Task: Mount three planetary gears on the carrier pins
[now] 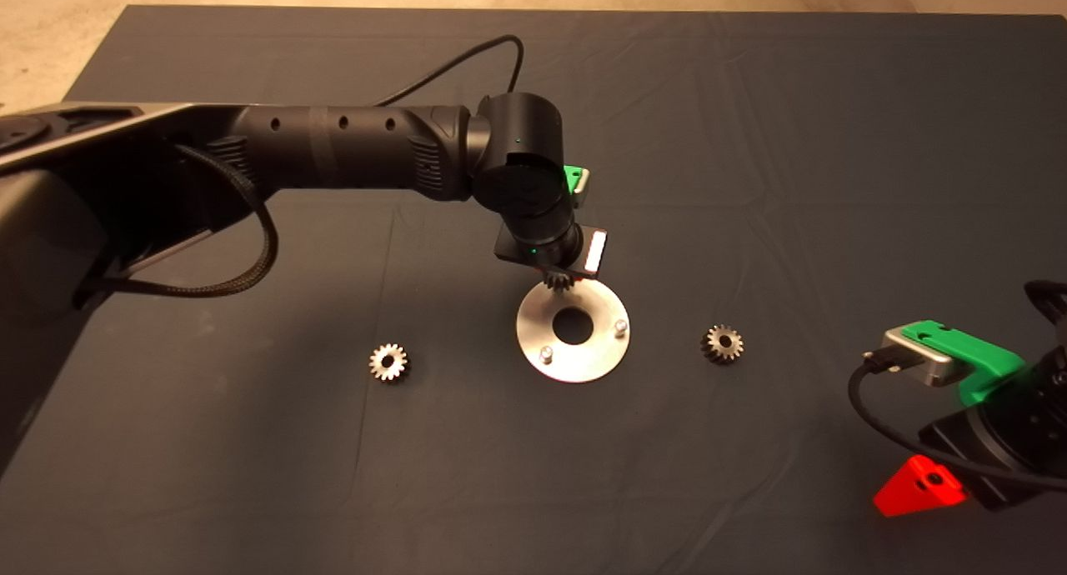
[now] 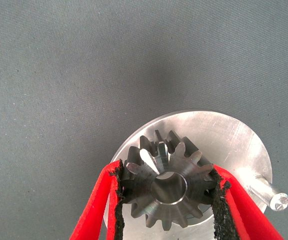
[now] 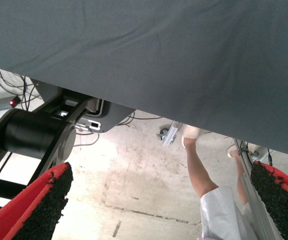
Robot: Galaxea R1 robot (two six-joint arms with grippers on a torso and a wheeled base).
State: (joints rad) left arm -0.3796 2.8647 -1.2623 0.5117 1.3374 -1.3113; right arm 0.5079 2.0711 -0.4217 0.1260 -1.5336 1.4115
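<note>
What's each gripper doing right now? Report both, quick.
Left gripper: shut on a planetary gear, over the disc.
Right gripper: open, holding nothing, parked at the mat's lower right edge.

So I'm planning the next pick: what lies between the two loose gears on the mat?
In the head view, the disc with its pins lies between the left gear and right gear.

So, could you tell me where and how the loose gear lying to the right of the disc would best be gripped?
That gear lies flat on the mat, bore upward, clear of the disc. Probably come straight down from above and close the fingers on opposite toothed flanks, as the left gripper holds its gear. The right gripper waits nearby, open.
</note>
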